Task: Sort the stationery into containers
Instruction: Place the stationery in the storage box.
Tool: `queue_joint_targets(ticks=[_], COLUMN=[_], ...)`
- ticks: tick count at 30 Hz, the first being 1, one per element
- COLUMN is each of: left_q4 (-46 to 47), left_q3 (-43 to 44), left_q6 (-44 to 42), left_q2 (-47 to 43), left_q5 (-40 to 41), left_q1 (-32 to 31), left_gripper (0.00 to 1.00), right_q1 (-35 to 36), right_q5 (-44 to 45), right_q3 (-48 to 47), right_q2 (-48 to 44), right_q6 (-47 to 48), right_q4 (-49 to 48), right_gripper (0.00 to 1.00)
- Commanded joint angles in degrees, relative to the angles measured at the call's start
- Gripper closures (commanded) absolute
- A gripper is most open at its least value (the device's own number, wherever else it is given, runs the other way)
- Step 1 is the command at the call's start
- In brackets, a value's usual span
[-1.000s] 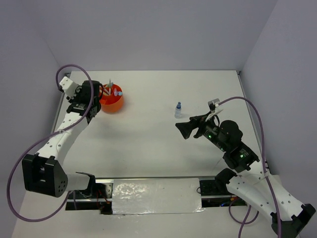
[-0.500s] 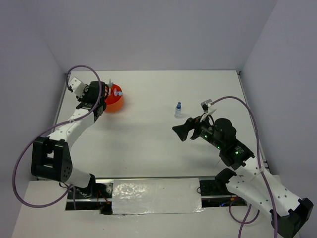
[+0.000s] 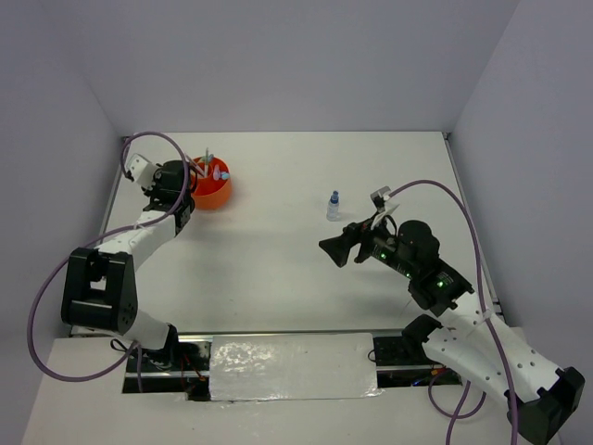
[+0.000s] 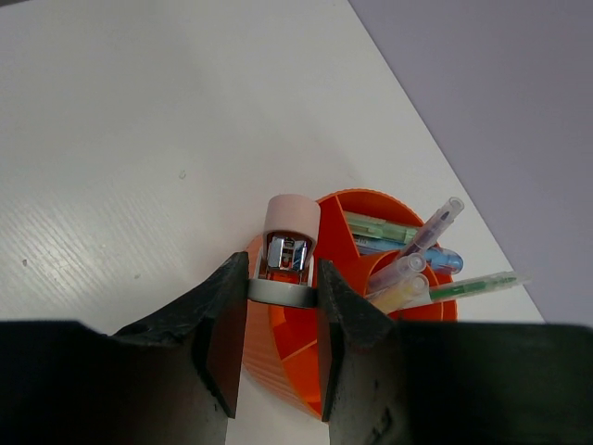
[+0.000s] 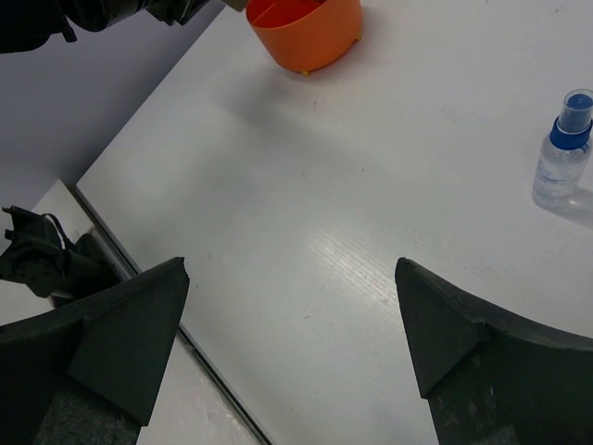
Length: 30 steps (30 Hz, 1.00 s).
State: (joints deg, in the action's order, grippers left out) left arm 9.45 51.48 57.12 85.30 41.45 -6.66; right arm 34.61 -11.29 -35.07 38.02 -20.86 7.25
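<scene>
Overhead: white bench (image 3: 278, 278), matte and faintly grained, boxed by plain lilac-grey walls (image 3: 278, 65) along the far edge and both side edges. Crinkled shiny strip (image 3: 287, 366) along the near edge, between the 2 arm bases.

Near the far-left corner, orange organizer (image 3: 219, 197), round, with inner dividers. Pens (image 4: 408, 255) upright or leaning in its compartments, tips above the rim. Left gripper (image 3: 192, 174) at its left-edge side, fingers (image 4: 218, 324) pinching a pink piece (image 4: 290, 227): pale pink cap, chrome middle, grey ring at the base, upright between the pads. Seen from the left wrist, held over the organizer's near rim; touching it or not, cannot tell.

Bottle (image 3: 334, 206) upright on bare bench, right of centre, well apart from the organizer: clear body, blue cap. Right gripper (image 3: 332, 248) on the near-edge side of the bottle, near it but apart, fingers (image 5: 120, 343) spread wide, bare bench showing between them. From the right wrist, bottle at the right of view, organizer far off at the top, left arm (image 5: 93, 14) dark beside it in the corner.

Soft shadows under organizer and bottle. A few tiny dark specks on the surface near the organizer.
</scene>
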Motion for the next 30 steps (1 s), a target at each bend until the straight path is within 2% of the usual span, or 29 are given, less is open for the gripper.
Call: queue_joint_targets(ticks=[1,9,14,22,27,30], left_q4=[5.0,6.4,7.9,11.0,13.8,13.5], left_q3=[-0.6,-2.5,-0.9,-3.1,-4.3,-4.5], left_q6=[0.0,-1.3,-3.7,-2.2,-2.0,-2.2], left_q2=[0.2,-5.3,-3.2,-0.8,-0.2,0.6], left_q5=[-2.0,-3.7,-5.0,-5.7,-6.7,-6.8], left_q1=[0.1,0.2,0.2,0.4,1.0,1.0], left_gripper=[0.98,0.97,0.95,0.93,0.88,0.77], right_q1=[0.0,0.2,0.3,0.3,0.3,0.3], right_q5=[-0.8,-2.2,-3.5,-3.2,-3.7,-4.0], right_q3=[0.1,0.8,1.1,0.7,1.0,1.0], right_q2=[0.3,3.1,3.6,2.9,3.2,3.6], right_q6=[1.1,0.3,-0.1,0.9,0.9,0.7], right_q4=[-3.3,-5.6,-6.3,-4.9,-5.2,-5.7], right_gripper=[0.0,0.0,0.0,0.0,0.0,0.0])
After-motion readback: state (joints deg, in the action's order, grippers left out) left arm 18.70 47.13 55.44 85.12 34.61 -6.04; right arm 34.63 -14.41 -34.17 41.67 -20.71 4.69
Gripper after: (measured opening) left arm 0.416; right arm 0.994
